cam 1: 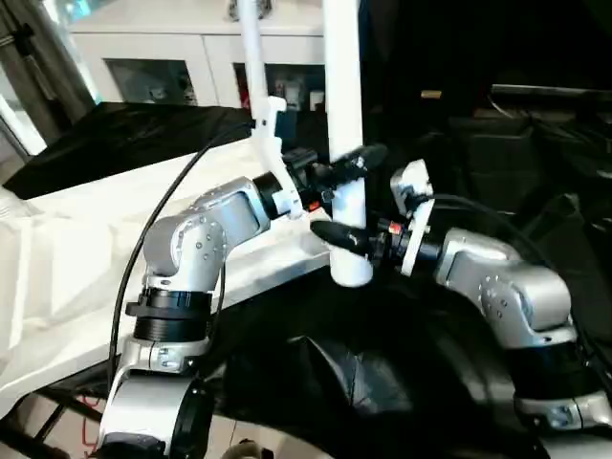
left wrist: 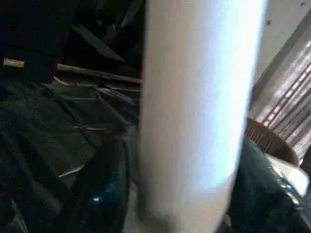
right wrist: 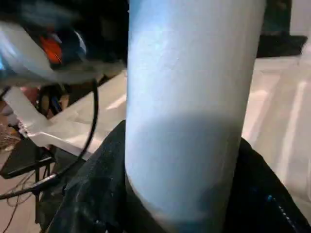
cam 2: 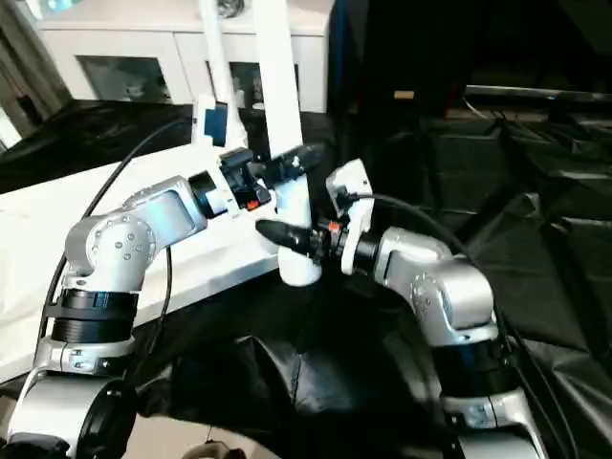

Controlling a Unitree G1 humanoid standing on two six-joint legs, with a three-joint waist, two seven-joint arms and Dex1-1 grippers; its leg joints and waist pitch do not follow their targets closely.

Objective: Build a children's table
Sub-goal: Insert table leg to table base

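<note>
The children's table top (cam 1: 86, 249) lies upside down on the left, white and ribbed. One white leg (cam 1: 342, 86) is held upright in the air just off the near right corner. My left gripper (cam 1: 350, 168) reaches across from the left and is shut on this leg a little above its lower end. Just below it, my right gripper (cam 1: 342, 237) comes in from the right, also shut on the leg. In the left wrist view the leg (left wrist: 194, 111) sits between two dark fingers, as the leg (right wrist: 189, 111) does in the right wrist view. A second leg (cam 1: 251, 48) stands upright farther back.
A white cabinet with glass doors (cam 1: 153, 67) stands behind the table top. Black cloth (cam 1: 382, 373) covers the surface in front and to the right. A black cable (cam 1: 163, 210) loops over my left forearm.
</note>
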